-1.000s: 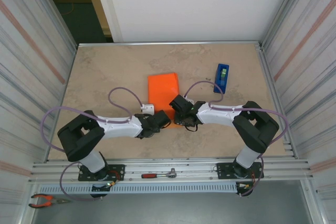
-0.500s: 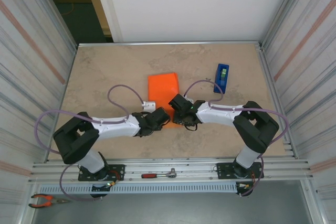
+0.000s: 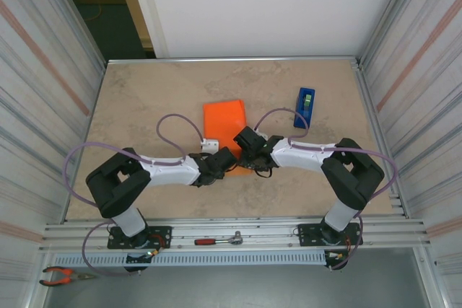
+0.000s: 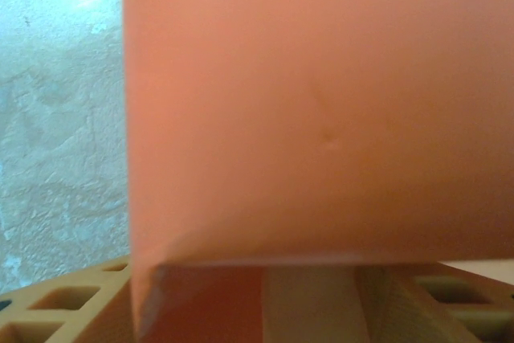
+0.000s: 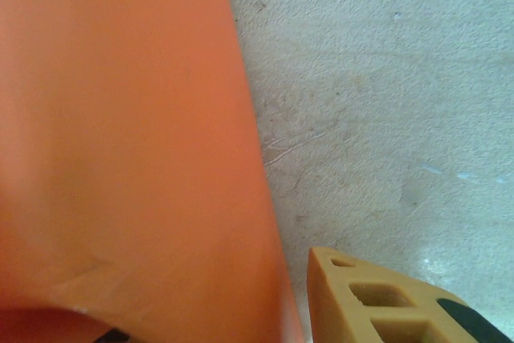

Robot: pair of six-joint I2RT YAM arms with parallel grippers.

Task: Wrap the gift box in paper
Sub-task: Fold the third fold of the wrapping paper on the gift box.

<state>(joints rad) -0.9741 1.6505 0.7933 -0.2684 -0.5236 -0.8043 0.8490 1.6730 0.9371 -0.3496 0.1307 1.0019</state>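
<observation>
The orange paper [image 3: 224,122] lies folded lengthwise in the middle of the table, and the gift box is hidden inside it. Both grippers meet at its near end. My left gripper [image 3: 224,162] comes in from the left, my right gripper [image 3: 250,156] from the right. In the left wrist view a paper flap [image 4: 321,118] hangs over the open left gripper [image 4: 265,283], whose tan fingers [image 4: 64,303] stand wide apart astride the parcel. In the right wrist view the paper [image 5: 120,134] covers the left side. One tan finger [image 5: 377,299] stands clear of its edge, so the right gripper is open.
A blue tape dispenser [image 3: 304,107] stands upright to the right of the paper, towards the back. The beige table [image 3: 144,106] is walled by metal panels on both sides. A red-handled tool [image 3: 220,239] lies on the rail between the arm bases, and pliers [image 3: 61,275] lie in front of the rail at the far left.
The left gripper has moved a little at the paper's near end. Both grippers have spread their jaws wider. The paper has stayed in place.
</observation>
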